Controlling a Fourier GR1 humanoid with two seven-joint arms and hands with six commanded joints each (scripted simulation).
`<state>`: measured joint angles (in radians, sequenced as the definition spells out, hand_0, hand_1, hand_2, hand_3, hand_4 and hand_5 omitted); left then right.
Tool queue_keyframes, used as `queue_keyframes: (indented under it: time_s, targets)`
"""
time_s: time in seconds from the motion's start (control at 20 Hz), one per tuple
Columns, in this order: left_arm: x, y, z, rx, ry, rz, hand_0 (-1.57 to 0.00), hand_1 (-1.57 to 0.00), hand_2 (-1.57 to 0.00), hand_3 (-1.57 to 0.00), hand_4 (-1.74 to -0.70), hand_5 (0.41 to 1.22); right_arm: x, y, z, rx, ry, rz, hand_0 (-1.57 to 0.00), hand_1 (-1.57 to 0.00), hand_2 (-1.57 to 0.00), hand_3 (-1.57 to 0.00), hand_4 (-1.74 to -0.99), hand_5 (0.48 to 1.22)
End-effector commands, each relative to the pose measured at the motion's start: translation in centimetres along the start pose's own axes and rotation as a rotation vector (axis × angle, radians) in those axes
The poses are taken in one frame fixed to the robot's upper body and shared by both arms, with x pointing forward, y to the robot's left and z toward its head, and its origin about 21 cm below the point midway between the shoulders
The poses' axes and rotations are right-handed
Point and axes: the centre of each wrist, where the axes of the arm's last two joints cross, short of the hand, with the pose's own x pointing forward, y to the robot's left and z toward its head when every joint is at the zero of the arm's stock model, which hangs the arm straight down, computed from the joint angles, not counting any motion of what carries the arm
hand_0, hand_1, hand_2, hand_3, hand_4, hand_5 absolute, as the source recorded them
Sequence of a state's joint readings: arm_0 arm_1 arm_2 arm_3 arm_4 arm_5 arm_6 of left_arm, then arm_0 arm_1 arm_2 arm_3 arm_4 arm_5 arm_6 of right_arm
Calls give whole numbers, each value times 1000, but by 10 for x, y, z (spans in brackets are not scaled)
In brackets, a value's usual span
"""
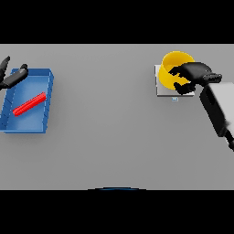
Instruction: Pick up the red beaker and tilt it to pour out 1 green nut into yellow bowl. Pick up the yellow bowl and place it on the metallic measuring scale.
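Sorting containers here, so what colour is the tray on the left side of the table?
Blue, in the head view: the tray holds a red beaker.

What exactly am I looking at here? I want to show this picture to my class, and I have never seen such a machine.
This is one picture, taken from a humanoid robot's head, looking down at its grey table. The robot's right hand is curled over the rim of a yellow bowl, which sits on a flat metallic measuring scale at the far right. At the far left is a blue tray with a red stick-like piece lying in it. The left hand hovers over that tray's corner, fingers relaxed, holding nothing.
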<state>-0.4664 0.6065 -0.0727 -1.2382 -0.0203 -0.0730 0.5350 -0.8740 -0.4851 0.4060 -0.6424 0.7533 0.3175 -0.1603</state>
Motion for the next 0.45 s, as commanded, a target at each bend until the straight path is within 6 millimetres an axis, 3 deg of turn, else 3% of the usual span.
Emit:
queue_keyframes:
  time_s: [0.0, 0.15, 0.4]
  targets:
    - [0, -1, 0, 4, 8, -8, 1, 1, 1, 1, -831, 754, 2, 0, -1, 3, 0, 8, -387, -380, -300, -258, -1476, 847]
    - [0, 0, 0, 3, 8, -8, 1, 1, 1, 1, -835, 752, 0, 0, 0, 16, 7, 32, -198, -194, -153, -131, -1435, 817]
    - [-2, 3, 1, 8, -3, -7, 1, 1, 1, 1, -833, 760, 2, 0, -2, 39, 36, 42, -64, -63, -50, -42, -1390, 779]
